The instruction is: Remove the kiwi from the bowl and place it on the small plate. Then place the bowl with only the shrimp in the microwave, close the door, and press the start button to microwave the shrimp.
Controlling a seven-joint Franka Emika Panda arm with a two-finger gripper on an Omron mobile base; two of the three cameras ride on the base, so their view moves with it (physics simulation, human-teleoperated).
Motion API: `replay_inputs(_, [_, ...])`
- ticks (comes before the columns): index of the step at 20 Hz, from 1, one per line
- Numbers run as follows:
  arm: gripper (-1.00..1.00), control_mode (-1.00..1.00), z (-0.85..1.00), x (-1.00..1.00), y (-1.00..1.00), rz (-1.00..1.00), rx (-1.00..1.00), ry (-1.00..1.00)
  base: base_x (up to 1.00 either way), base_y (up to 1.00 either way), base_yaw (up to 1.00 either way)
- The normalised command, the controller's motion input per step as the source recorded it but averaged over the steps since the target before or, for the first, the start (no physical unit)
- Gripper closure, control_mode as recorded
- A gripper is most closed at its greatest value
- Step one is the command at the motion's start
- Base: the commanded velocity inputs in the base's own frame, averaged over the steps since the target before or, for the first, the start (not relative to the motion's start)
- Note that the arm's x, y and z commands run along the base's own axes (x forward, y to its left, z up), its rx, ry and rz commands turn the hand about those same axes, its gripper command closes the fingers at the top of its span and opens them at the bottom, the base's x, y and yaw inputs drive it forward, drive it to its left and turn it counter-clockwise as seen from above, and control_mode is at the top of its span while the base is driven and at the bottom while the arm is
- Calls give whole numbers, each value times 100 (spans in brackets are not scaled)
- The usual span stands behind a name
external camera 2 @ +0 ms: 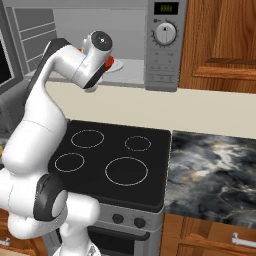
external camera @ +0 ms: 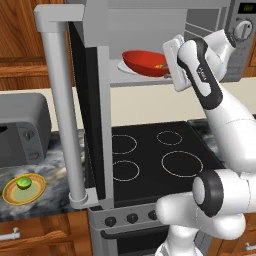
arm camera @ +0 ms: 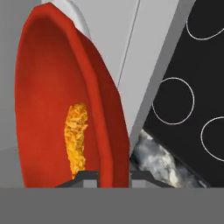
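Now we see the microwave (external camera: 150, 30) standing open above the stove (external camera: 155, 160), its door (external camera: 92, 100) swung out toward us with the long handle (external camera: 62, 110) upright at its near edge; the control panel with its dial shows at the right of the cavity in the right base view. Inside, the red bowl (external camera: 145, 62) sits over the white tray (external camera: 125, 67) on the microwave floor; our gripper (arm camera: 113, 175) reaches in from the right and its fingers are pinched tight on the bowl's near rim, one tip (arm camera: 87, 175) inside the bowl and the other outside it. From the hand view the shrimp (arm camera: 75, 135) lies alone in the bowl, an orange curl against the red inner wall; the bowl's rim runs straight between the two tips. Down on the marble counter to the left of the stove, the kiwi (external camera: 23, 183) rests in the middle of the small plate (external camera: 24, 190), well apart from the bowl; a dark toaster oven (external camera: 22, 130) stands just behind that plate.
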Motion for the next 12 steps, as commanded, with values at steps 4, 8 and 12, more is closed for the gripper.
replay_inputs(4, [100, -100, -18, 54, 0, 4, 0, -2, 0, 0, 0])
replay_inputs(8, [100, -100, -12, 53, 0, 1, 0, 0, 0, 0, 0])
replay_inputs(12, [100, -100, -7, 49, 9, 0, 0, 0, 0, 0, 0])
